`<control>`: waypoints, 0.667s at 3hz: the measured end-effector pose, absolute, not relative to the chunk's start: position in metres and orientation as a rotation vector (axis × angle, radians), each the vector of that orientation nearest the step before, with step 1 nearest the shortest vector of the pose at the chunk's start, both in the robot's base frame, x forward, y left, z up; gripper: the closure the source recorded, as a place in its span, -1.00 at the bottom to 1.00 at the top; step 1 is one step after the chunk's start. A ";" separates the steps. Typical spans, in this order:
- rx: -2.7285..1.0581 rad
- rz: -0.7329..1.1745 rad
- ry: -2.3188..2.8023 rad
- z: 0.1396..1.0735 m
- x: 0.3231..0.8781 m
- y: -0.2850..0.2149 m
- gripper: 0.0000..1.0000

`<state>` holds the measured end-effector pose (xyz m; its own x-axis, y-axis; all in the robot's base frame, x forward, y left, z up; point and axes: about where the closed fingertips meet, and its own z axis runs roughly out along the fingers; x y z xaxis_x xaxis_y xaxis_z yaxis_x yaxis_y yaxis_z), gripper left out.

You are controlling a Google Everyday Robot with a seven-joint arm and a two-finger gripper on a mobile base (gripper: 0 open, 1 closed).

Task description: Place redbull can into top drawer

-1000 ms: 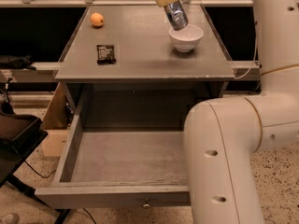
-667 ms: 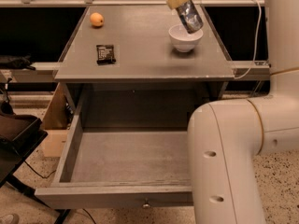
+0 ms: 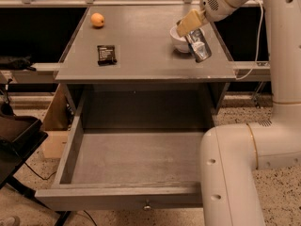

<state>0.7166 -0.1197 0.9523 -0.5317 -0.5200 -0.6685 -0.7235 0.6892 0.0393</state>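
My gripper [image 3: 192,28] is shut on the redbull can [image 3: 199,45], a slim silver and blue can, and holds it tilted above the right side of the table top, just in front of a white bowl [image 3: 178,39]. The can hangs below the tan fingers [image 3: 189,22]. The top drawer [image 3: 136,157] is pulled open below the table, wide and grey with a flat bare bottom and a small knob [image 3: 147,205] on its front. My arm [image 3: 235,159] comes up at the right and covers the drawer's right front corner.
An orange fruit [image 3: 97,19] lies at the table's back left. A dark snack packet [image 3: 106,54] lies left of centre on the grey table [image 3: 146,65]. A black stand [image 3: 14,135] and a cardboard box [image 3: 55,121] stand left of the drawer.
My gripper has carried the can forward and to the right, from over the bowl's far side to in front of it, and lower toward the table's front edge.
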 end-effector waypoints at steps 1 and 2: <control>-0.926 0.422 2.203 0.962 0.715 -0.105 1.00; -0.919 0.424 2.184 0.964 0.721 -0.101 1.00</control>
<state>0.7211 -0.1010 0.9644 -0.4882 -0.4852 -0.7254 -0.7216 0.6920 0.0228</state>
